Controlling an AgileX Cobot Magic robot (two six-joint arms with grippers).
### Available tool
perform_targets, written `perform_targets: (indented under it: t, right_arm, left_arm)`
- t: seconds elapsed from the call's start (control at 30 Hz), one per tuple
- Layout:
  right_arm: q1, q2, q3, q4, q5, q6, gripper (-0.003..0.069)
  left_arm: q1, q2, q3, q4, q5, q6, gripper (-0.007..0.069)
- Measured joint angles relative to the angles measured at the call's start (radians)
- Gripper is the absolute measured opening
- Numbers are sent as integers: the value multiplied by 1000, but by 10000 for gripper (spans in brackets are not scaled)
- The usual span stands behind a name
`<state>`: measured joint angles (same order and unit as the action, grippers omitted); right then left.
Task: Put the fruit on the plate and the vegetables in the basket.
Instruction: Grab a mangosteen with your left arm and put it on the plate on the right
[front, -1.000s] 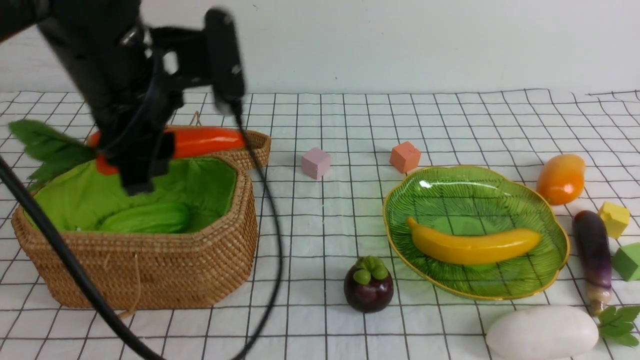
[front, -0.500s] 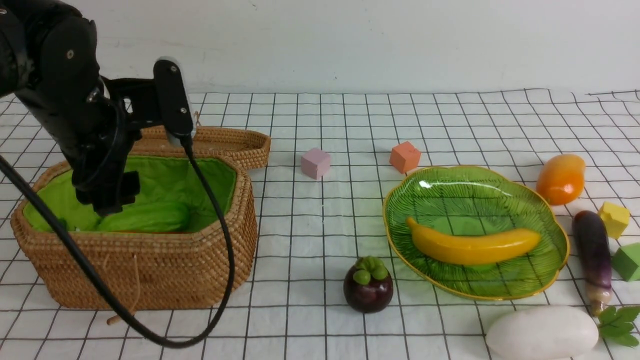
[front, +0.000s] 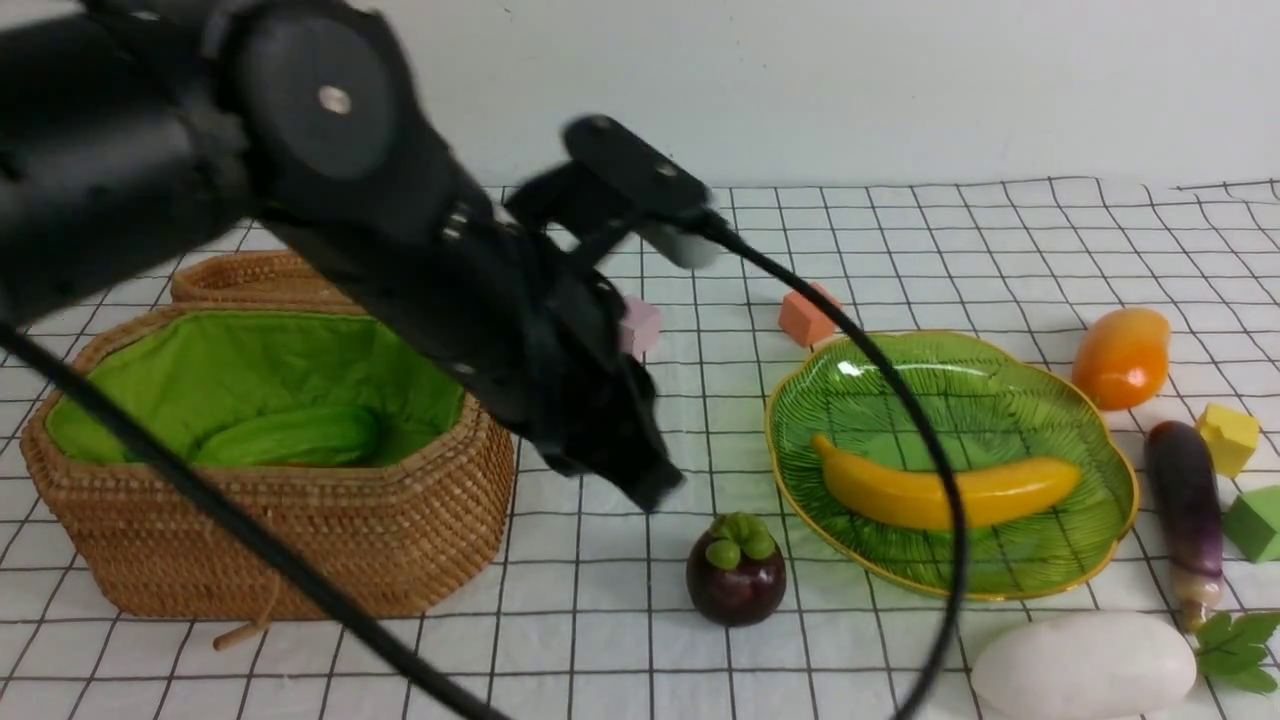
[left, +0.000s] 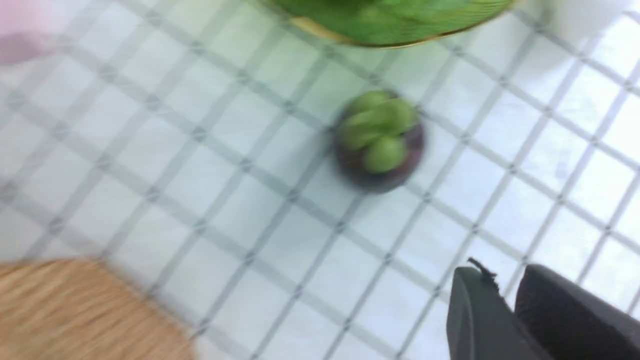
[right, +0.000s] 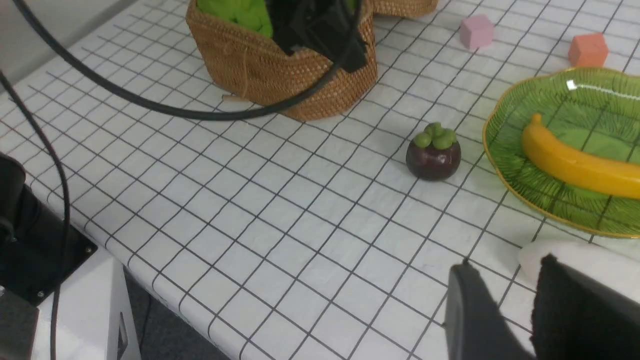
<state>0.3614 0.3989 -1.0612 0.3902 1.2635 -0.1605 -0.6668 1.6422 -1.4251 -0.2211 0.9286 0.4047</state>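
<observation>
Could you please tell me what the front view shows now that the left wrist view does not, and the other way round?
Only the front view: the banana, mango and eggplant.

Only the left wrist view: nothing.

Both: the mangosteen and part of the plate.

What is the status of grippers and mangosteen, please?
Left gripper empty, near mangosteen. Mangosteen on table, off plate. Left arm's cable crosses in front of plate.
</observation>
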Motion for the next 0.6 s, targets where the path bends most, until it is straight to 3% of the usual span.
perform_targets:
  t: [0.1, 0.13, 0.17, 0.2, 0.23, 0.27, 0.37, 0.5, 0.6]
  right_arm:
    - [0, 0, 0, 0, 0, 2, 215]
    - [0, 0, 0, 5, 0, 3, 216]
    - [0, 0, 0, 7, 0, 4, 216]
    - [0, 0, 0, 15, 0, 4, 217]
    - [0, 0, 0, 19, 0, 4, 217]
    - [0, 0, 0, 33, 0, 5, 217]
    - [0, 0, 0, 55, 0, 6, 217]
    - [0, 0, 0, 66, 0, 8, 220]
    - [0, 0, 0, 70, 0, 8, 223]
  left_arm:
    - [-38, 81, -37, 31, -5, -19, 205]
    - [-58, 153, -68, 66, -13, -29, 293]
    - [-59, 161, -71, 69, -14, -30, 318]
    - [-68, 237, -104, 96, -32, -36, 447]
    - [-68, 243, -106, 98, -34, -36, 447]
    - [-68, 283, -121, 106, -55, -38, 547]
    - [-68, 332, -131, 116, -112, -40, 640]
    - [-68, 380, -133, 127, -178, -40, 658]
    - [-68, 432, -138, 160, -198, -40, 612]
